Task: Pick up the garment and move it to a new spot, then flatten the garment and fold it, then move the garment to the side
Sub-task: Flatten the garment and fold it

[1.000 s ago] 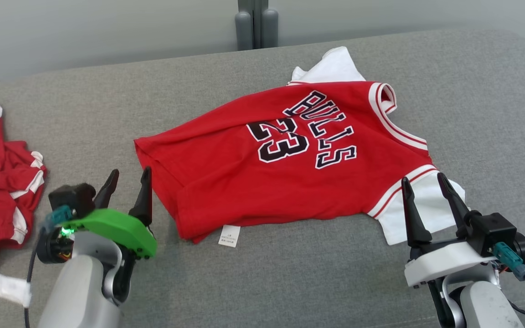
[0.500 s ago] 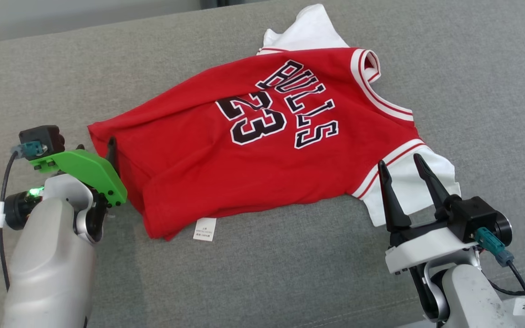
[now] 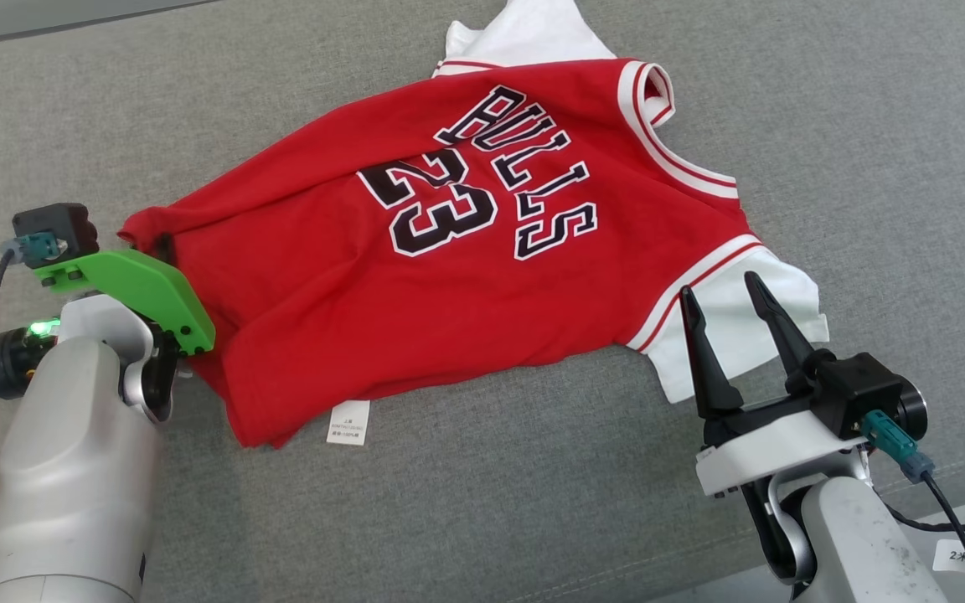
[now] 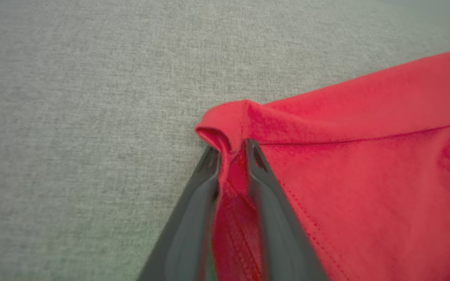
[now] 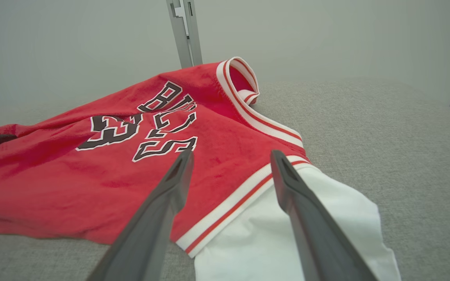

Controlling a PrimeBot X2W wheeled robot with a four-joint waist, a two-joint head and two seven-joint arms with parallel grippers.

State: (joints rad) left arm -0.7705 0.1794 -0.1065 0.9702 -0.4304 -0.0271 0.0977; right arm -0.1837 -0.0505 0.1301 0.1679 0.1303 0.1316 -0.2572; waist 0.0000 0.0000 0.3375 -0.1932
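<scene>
A red garment [image 3: 323, 293] with "BULLS 23" lettering and white sleeves lies spread on the grey cushion [image 3: 868, 167]. My left gripper [image 3: 166, 249] is at its left hem corner, mostly hidden behind the green mount. In the left wrist view the left gripper [image 4: 233, 146] is closing on a raised fold of the red garment [image 4: 365, 175], with cloth between the fingers. My right gripper [image 3: 721, 289] stands open at the near white sleeve [image 3: 797, 293]. In the right wrist view the right gripper [image 5: 231, 156] has its fingers spread above the garment [image 5: 92, 168] and holds nothing.
A white label [image 3: 348, 421] sticks out from under the garment's near edge. The cushion's front edge runs along the lower right, by the right arm. A grey metal post [image 5: 184, 31] stands against the pale wall behind the cushion.
The head camera has tilted down and shifted. My left gripper has moved forward onto the garment's left hem corner and is closing on it. The right gripper has stayed open by the sleeve.
</scene>
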